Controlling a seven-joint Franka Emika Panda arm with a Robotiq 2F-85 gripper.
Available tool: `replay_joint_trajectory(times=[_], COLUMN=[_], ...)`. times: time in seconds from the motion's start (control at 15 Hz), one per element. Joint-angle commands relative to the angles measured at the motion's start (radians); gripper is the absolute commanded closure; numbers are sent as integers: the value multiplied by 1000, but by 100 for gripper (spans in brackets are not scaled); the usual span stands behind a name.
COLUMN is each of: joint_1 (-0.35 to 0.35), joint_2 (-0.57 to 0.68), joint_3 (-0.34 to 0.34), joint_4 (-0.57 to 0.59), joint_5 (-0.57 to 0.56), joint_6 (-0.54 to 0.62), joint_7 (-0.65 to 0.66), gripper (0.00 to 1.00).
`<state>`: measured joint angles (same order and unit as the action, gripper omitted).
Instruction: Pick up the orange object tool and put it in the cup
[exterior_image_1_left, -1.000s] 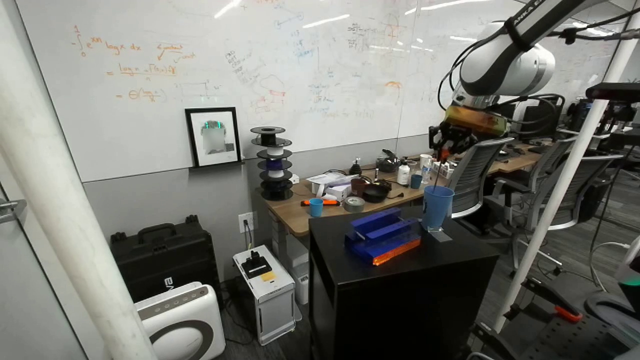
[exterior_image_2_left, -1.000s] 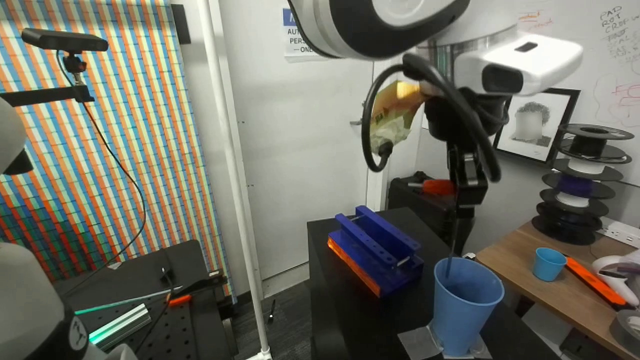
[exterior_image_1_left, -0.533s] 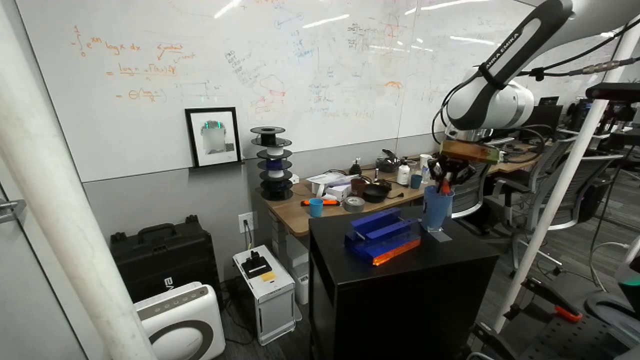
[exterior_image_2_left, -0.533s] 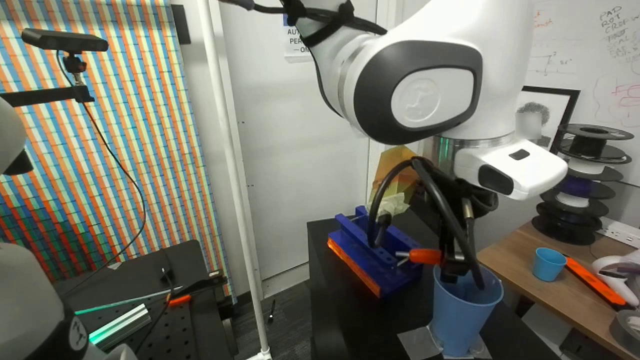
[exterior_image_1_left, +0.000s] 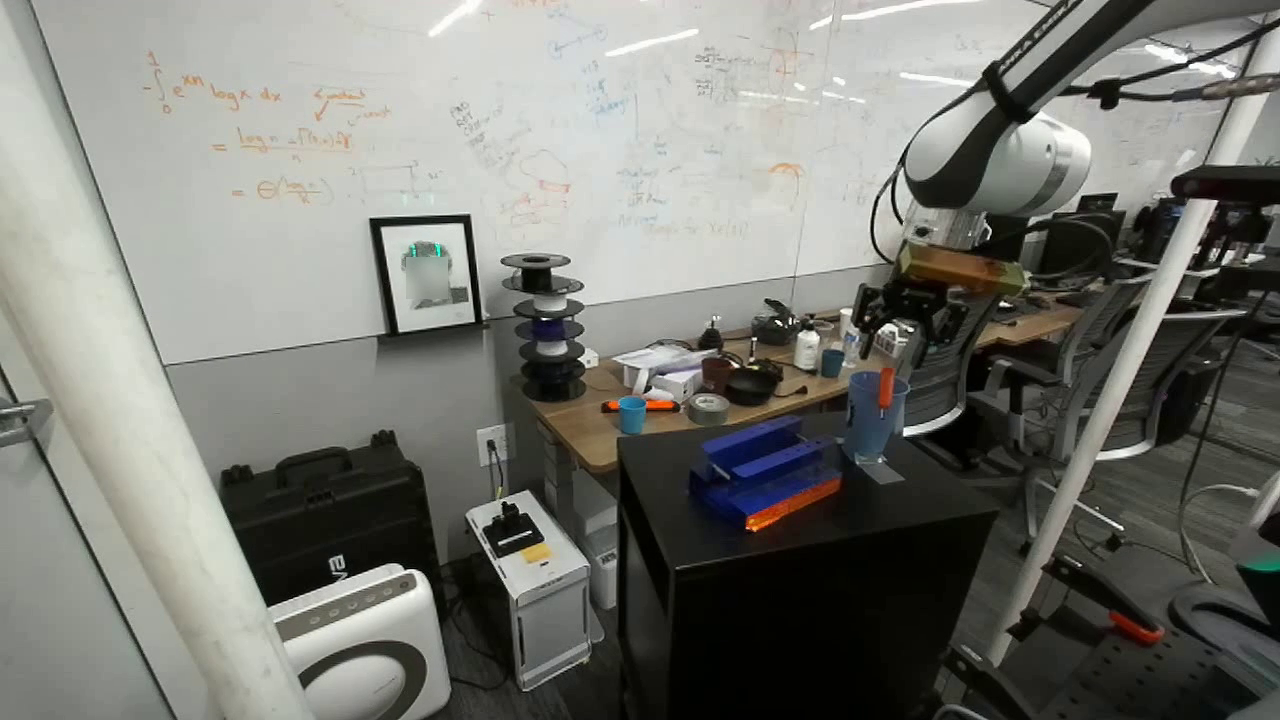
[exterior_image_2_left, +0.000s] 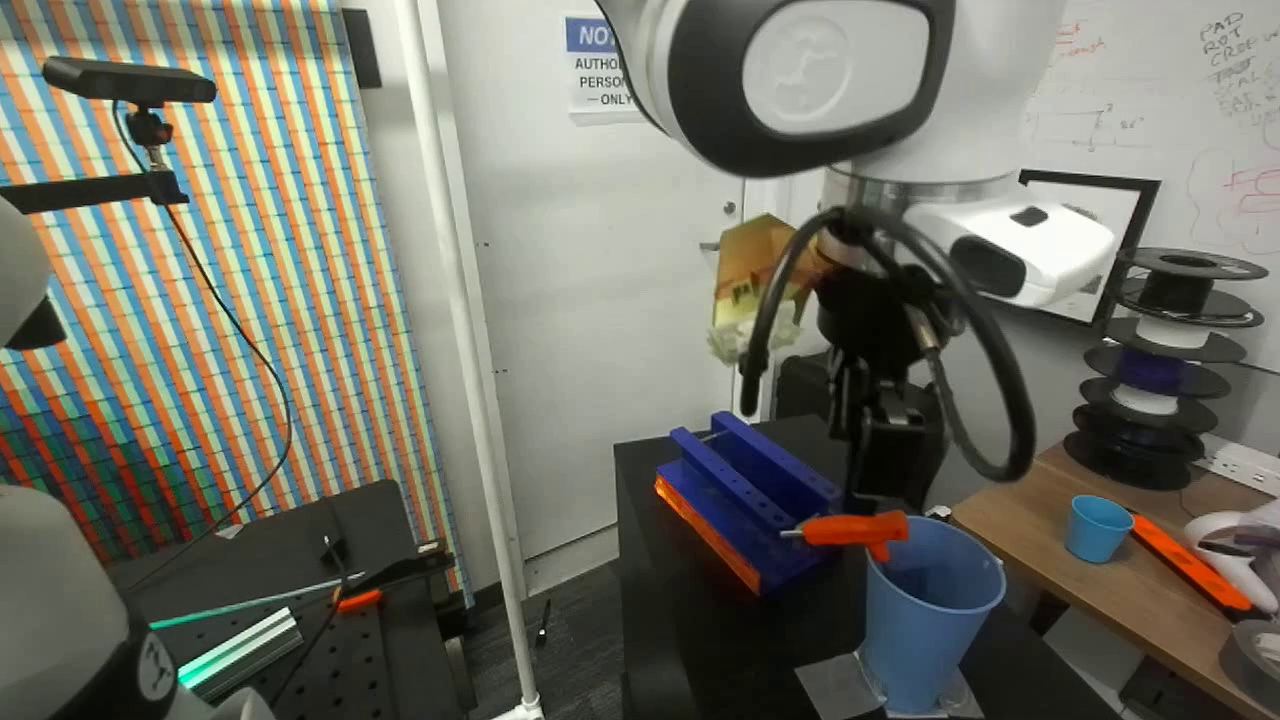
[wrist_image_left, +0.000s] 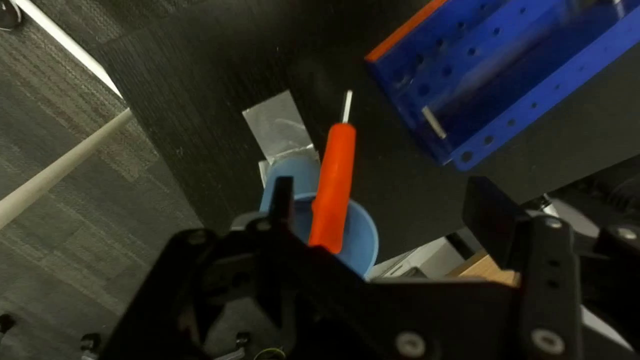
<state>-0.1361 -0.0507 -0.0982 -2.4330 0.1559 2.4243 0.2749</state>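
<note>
Risen since half a second ago, my arm (exterior_image_2_left: 810, 80) stands above the tabletop (exterior_image_1_left: 900, 512), its jaws wide apart and holding nothing. Below them the cup (exterior_image_2_left: 930, 640) is upright, with the orange tool (exterior_image_2_left: 848, 530) at its mouth, jutting sideways past the rim; how deep it reaches inside I cannot see. Lifting, bringing over and letting go look done, I judge; what is left is drawing clear without nudging that overhang, and perhaps settling the tool deeper.

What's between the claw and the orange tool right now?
Only open air: in an exterior view, a gap shows between the open claw and the orange tool below it, at the rim of the cup.
</note>
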Motion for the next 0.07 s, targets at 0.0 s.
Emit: replay_joint_trajectory(times=[0.0], joint_1=[6], joint_2=[-38], joint_3=[-4], joint_4=[-16], joint_5=[4], joint_6=[-25], joint_7=[-14], gripper=[7])
